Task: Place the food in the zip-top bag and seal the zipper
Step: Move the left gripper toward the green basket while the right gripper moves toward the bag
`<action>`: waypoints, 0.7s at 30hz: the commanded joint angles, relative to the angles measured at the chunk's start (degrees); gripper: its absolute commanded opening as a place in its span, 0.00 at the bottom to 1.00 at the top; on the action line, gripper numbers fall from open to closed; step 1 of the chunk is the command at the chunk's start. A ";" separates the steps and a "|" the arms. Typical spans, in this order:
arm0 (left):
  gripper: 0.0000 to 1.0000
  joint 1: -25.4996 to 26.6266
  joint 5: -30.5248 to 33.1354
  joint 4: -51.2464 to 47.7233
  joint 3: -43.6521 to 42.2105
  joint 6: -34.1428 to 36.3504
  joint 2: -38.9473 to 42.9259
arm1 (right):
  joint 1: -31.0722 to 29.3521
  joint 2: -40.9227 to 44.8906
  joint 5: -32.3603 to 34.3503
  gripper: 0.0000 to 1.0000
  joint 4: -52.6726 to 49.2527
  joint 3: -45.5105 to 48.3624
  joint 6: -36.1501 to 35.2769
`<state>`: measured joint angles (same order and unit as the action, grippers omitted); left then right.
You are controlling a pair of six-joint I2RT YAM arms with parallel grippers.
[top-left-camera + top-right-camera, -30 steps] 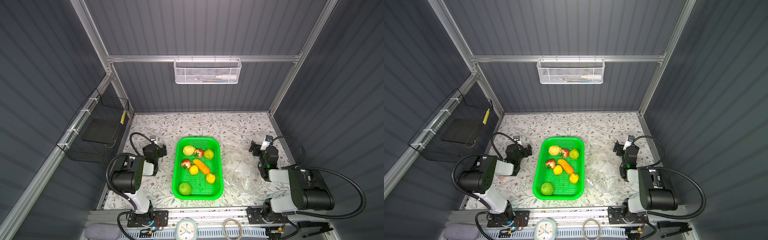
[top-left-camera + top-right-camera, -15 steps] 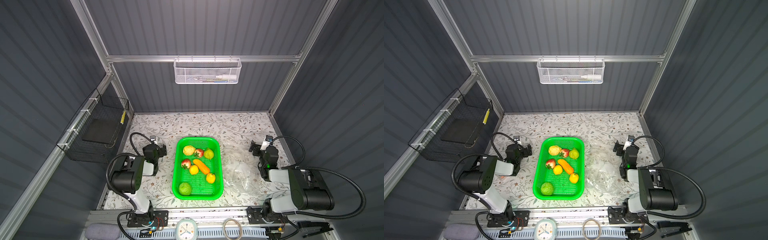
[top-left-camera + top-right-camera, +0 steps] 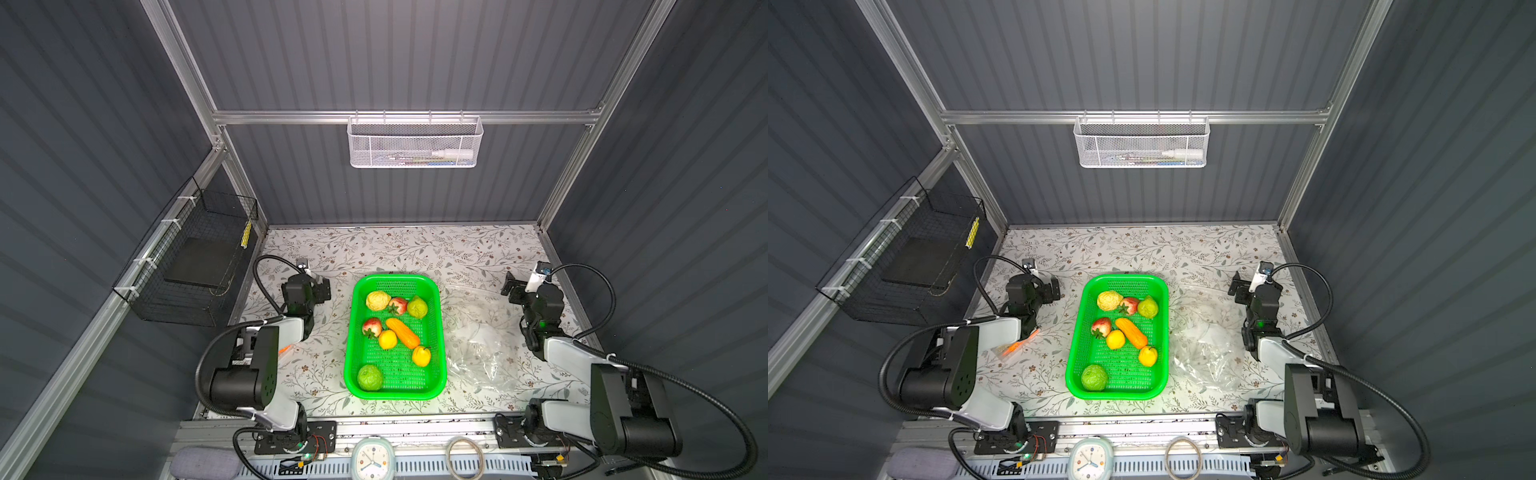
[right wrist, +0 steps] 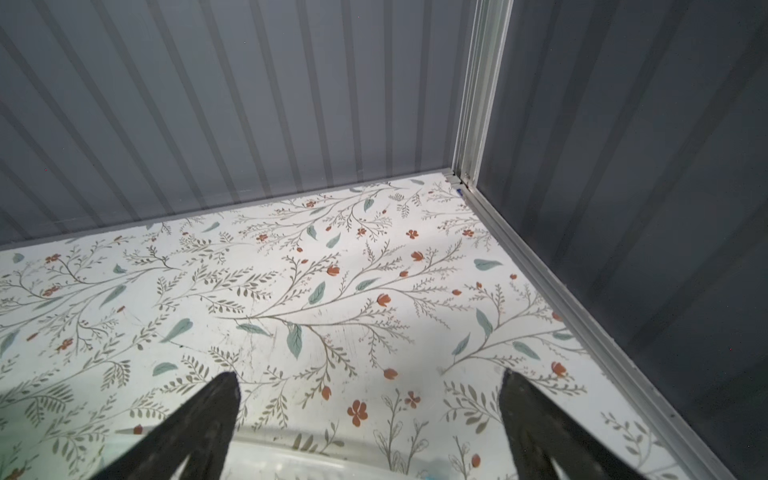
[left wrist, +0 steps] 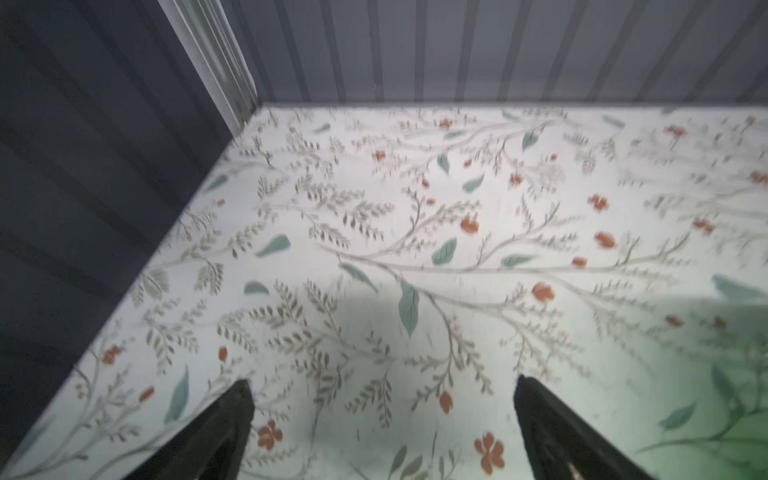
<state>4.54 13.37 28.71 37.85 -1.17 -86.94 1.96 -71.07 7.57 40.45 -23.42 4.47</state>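
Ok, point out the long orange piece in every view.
In a top view: the long orange piece lies slantwise in the middle of the green basket.
In a top view: same spot, mid-basket.
Left wrist: not in it.
Right wrist: not in it.
Shared landmark: the flowered tabletop, in all four.

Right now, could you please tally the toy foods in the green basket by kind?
Leafy balls: 2
Strawberries: 2
Yellow round fruits: 2
Yellow-green fruit: 1
Long orange piece: 1
Total: 8
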 commanded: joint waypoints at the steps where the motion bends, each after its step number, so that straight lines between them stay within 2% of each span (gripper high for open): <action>1: 1.00 0.12 -0.27 -20.45 8.12 -4.48 3.75 | -0.59 4.14 0.61 0.99 -9.13 -2.31 1.45; 3: 1.00 0.21 -2.61 -31.24 13.79 -6.63 4.26 | -0.90 6.51 -0.01 0.99 -13.46 -3.86 2.84; 6: 1.00 0.30 -8.83 -39.48 16.77 -9.46 6.29 | -1.26 10.99 -2.48 0.99 -19.75 -6.11 4.96; 11: 0.97 0.91 -15.51 -47.68 14.69 -15.27 13.94 | -1.53 15.43 -5.79 0.99 -37.08 -12.58 12.76; 16: 0.92 2.94 -22.15 -56.34 11.80 -20.30 20.11 | -1.52 15.84 -7.49 0.99 -51.64 -18.63 19.69; 18: 0.90 4.57 -24.28 -57.31 9.42 -23.38 22.96 | -1.54 15.20 -8.56 0.99 -55.10 -20.12 21.74; 21: 0.89 8.02 -25.06 -58.72 7.33 -26.82 26.37 | -1.52 14.56 -13.16 0.99 -54.98 -19.92 23.20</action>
<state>10.26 -7.57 -24.40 46.81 -22.52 -62.96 0.69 -55.86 -0.80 -7.42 -42.81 23.64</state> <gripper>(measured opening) 0.889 0.989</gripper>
